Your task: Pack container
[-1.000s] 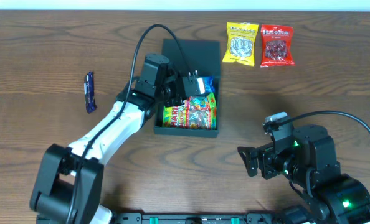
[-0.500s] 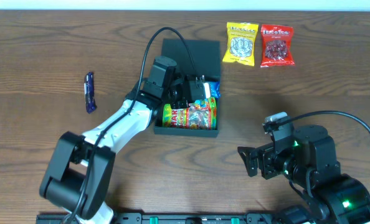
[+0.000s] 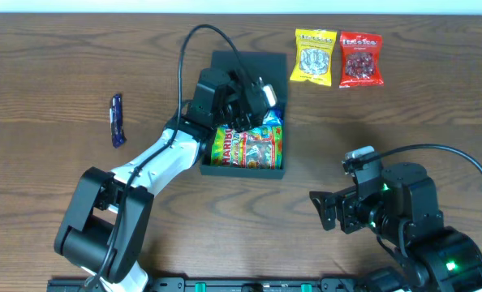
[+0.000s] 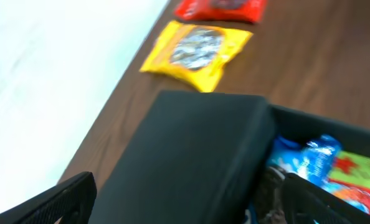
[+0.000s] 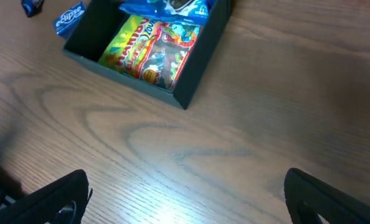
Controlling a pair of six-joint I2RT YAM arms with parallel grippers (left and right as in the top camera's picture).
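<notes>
My left jaws and right jaws both gape wide, empty. A Haribo pack (image 5: 149, 53) lies in the container (image 5: 203, 56); a dark blue bar lies apart, toward the surface's left edge.

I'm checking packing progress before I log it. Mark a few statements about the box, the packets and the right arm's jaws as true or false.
1. The lid of the box is open. True.
2. The yellow packet lies in the box. False: it lies on the table beyond the box, beside the red packet.
3. A colourful gummy packet lies in the box. True.
4. The right jaws hold a packet. False: they are open with nothing between them.
5. A dark blue bar lies on the table, apart from the box. True.
</notes>
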